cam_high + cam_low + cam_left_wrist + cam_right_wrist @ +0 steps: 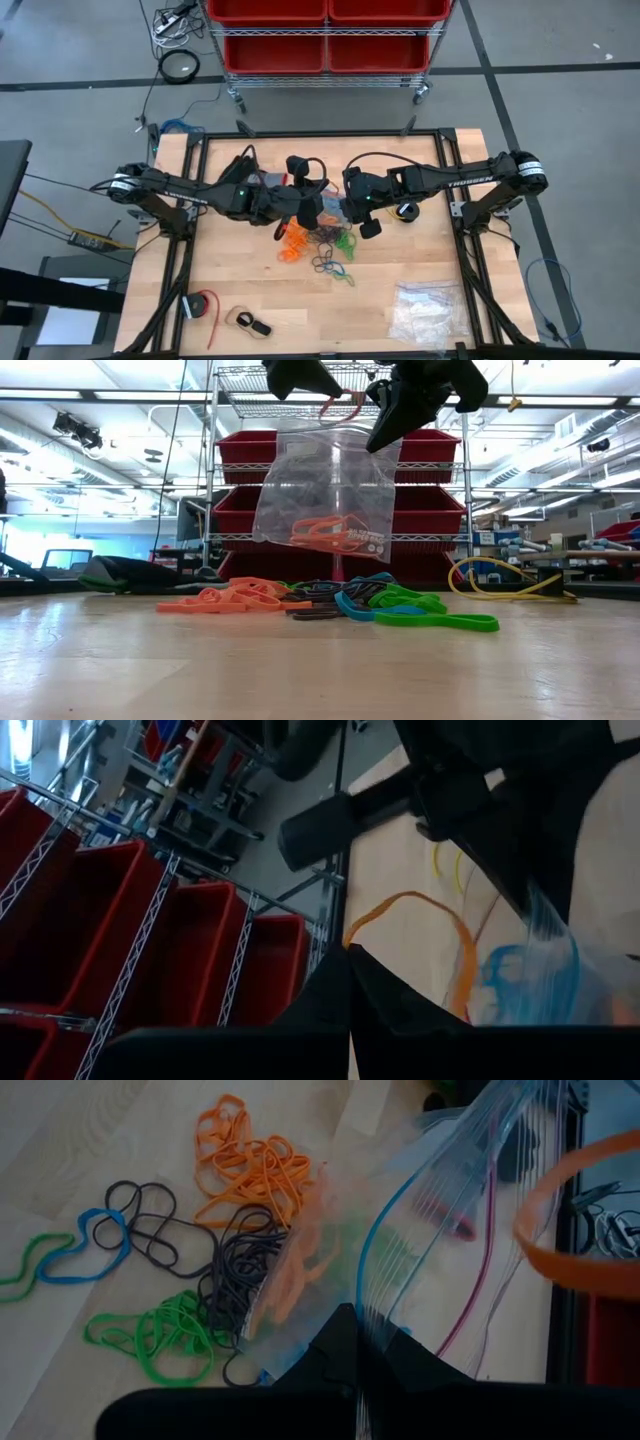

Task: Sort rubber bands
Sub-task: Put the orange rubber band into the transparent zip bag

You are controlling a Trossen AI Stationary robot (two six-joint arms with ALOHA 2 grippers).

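A clear zip bag hangs above the table's middle, with a few orange rubber bands inside it. Under it a pile of loose rubber bands in orange, green, blue and black lies on the wood. My right gripper is shut on the bag's top. My left gripper faces it from the left, shut on an orange rubber band that shows just above the bag's mouth. My left gripper pinches one end of the orange band between its two fingers. The rest of the loop stands out past the fingertips, lifted clear of the table, up by the bag's top edge. My right gripper pinches the bag's rim at the zip strip between its two fingers, coming from the table's right and slanting down. The bag hangs below the fingers, mouth up, its bottom clear of the pile.
A second clear bag of whitish pieces lies near the front right. A red roll and small dark items lie at the front left. A yellow cable lies behind the pile to the right. A shelf of red bins stands beyond the far edge.
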